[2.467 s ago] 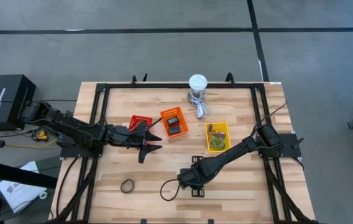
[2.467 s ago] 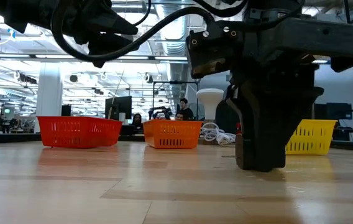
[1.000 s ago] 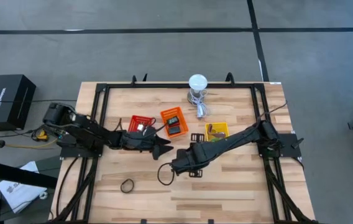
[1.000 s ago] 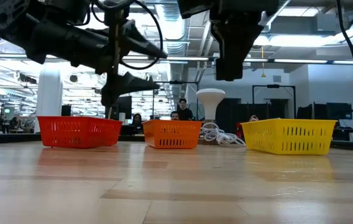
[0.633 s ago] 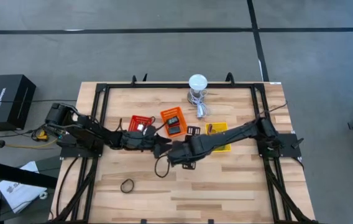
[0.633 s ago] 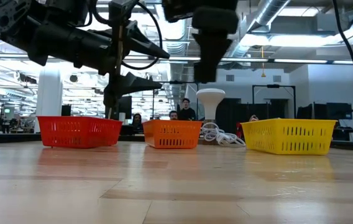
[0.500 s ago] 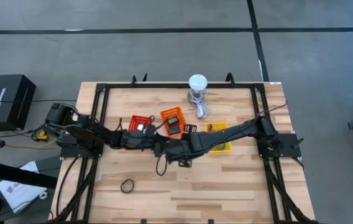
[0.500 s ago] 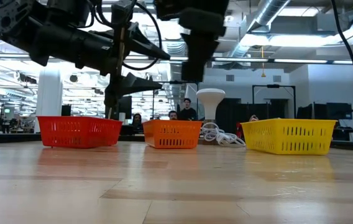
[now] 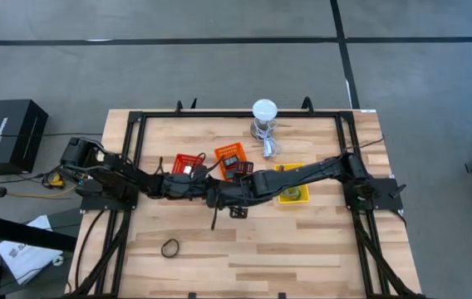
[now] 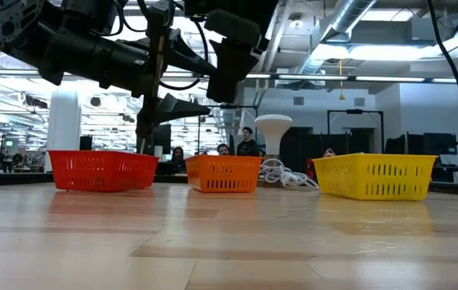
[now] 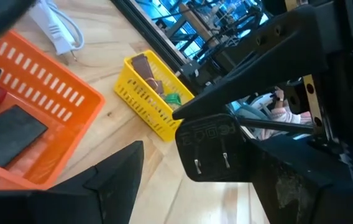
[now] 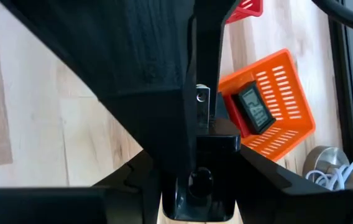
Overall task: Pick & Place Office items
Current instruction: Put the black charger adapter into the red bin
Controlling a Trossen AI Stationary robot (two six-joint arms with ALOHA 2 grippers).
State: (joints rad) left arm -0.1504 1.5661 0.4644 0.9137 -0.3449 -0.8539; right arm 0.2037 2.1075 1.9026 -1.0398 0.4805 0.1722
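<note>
**Item: black plug-in adapter with lead, in transit**

Location: clamped in the right gripper [image 9: 234, 202], lifted clear of the table. The adapter [image 11: 217, 152] sits between the fingers with its two metal prongs facing outward. Its thin lead [image 9: 214, 219] hangs below the gripper.

Left gripper [image 10: 210, 87]: fingers spread wide, holding nothing, just beside the right gripper and also raised.

Handling (judged): rigid plastic block, light, smooth-sided, so liable to twist in the grip. The best hold is across the flat body faces, clear of the prongs. The limp lead trails and may catch on a basket rim.

Nearby: the orange basket [image 9: 222, 153] is just beyond the right gripper and holds a black device with a small display [image 12: 255, 111]. The red basket [image 9: 178, 159] lies beside the left gripper, and the yellow basket [image 9: 299, 171] is back along the right arm. A black band ring [image 9: 170, 247] lies on the table, well apart from both grippers.

Markings: moulded symbols on the adapter's prong face, not legible. The display's digits are not legible. White lettering on a black box [image 9: 7, 124] off the table is too small to read.
</note>
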